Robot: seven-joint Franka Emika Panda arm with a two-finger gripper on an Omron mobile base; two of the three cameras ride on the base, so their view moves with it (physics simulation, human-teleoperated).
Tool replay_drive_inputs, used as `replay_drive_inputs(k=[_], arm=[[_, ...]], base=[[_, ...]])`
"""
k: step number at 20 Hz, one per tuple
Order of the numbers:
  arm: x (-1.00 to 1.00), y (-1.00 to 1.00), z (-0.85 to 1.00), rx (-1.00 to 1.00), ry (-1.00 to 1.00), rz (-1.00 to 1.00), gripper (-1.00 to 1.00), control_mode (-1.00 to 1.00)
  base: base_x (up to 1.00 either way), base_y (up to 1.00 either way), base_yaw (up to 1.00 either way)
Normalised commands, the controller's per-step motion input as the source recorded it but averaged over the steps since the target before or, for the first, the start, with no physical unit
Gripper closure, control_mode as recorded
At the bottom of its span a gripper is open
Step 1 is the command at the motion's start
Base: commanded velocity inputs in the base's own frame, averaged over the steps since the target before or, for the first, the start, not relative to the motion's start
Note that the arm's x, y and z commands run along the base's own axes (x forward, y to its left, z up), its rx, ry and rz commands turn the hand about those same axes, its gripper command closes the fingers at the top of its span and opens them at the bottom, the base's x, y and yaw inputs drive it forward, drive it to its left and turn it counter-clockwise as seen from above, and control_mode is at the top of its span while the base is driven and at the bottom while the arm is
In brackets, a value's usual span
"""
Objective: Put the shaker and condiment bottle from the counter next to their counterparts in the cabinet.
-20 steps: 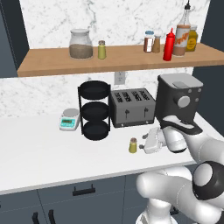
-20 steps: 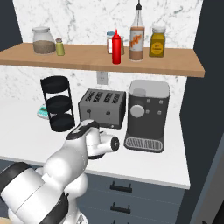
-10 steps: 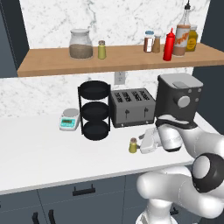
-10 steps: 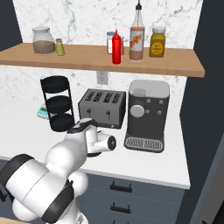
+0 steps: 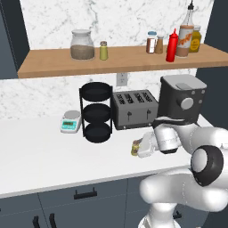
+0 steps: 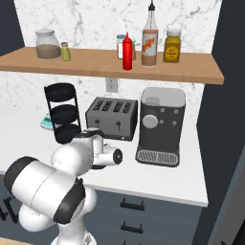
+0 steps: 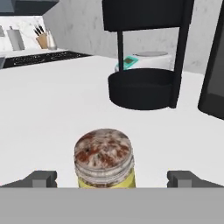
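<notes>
Claw [image 7: 111, 178] stands wide around the shaker [image 7: 104, 158] upright on the tabletop [image 7: 43, 127], nothing gripped; an off-centre closure could, in my judgement, tip the small shaker over.

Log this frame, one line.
phase: approach | gripper: open, straddling shaker | shaker: upright on counter | condiment bottle: on cabinet

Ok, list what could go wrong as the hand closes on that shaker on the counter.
1. The shaker stands between the open fingers of the hand, slightly off centre; one finger may touch first and tip it.
2. It is small and round, so it could slip out of the grip.
3. The toaster and tiered rack stand close behind; a lift toward the shelf could clip them.
</notes>
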Motion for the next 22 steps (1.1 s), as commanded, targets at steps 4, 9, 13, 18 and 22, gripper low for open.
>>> replay_drive_inputs(k=[4,9,13,18,22], arm=[[0.29,0.33,-0.17,0.00,0.08,-0.02,1.00,-1.00],[0.23,0.00,0.10,0.00,0.01,-0.06,1.00,-1.00],[0.03,-0.02,0.75,-0.04,0.00,-0.25,1.00,-1.00],[0.09,0.00,0.92,-0.01,0.13,-0.21,1.00,-1.00],[0.21,0.00,1.00,-0.02,0.24,-0.17,1.00,-1.00]], base=[[0.00,0.00,0.00],[0.00,0.00,0.00],[0.00,0.00,0.00],[0.00,0.00,0.00],[0.00,0.00,0.00]])
